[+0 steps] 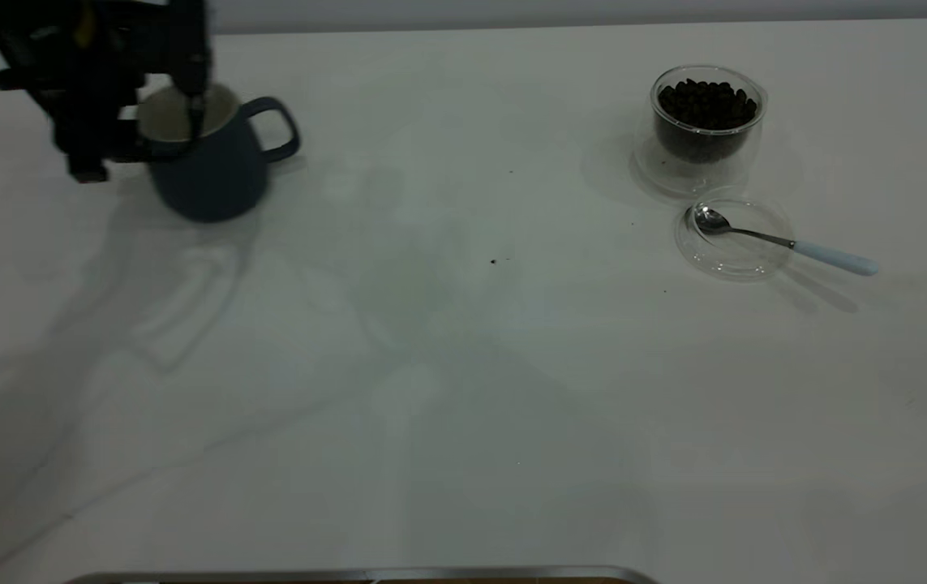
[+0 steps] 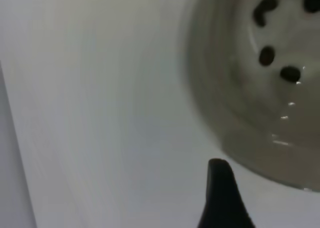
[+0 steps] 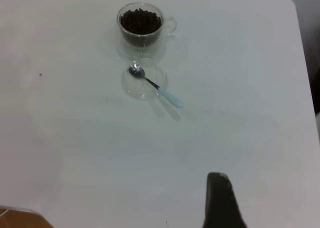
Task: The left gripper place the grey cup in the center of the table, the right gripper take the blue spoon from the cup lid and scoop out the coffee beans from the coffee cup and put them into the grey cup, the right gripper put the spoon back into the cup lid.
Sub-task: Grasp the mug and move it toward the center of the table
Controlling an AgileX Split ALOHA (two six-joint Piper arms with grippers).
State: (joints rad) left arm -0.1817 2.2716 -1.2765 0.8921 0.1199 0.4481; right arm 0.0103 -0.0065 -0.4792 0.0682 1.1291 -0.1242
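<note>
The grey cup (image 1: 216,174) stands at the far left of the table (image 1: 463,365), handle toward the middle. My left gripper (image 1: 143,146) is open at its rim, one finger inside the mouth and the other outside its left wall. The left wrist view shows one finger (image 2: 220,188) beside the cup's white inside (image 2: 235,88), where several dark beans lie. At the far right is the coffee cup (image 1: 706,122) (image 3: 141,24), full of coffee beans (image 1: 706,101). In front of it, the blue spoon (image 1: 787,242) (image 3: 159,88) rests in the cup lid (image 1: 735,259) (image 3: 137,90). My right gripper (image 3: 222,203) hangs high over the table's near right.
A metal strip (image 1: 366,574) runs along the table's front edge. A few dark specks (image 1: 494,261) dot the middle. The table's rounded corner (image 3: 292,3) lies beyond the coffee cup in the right wrist view.
</note>
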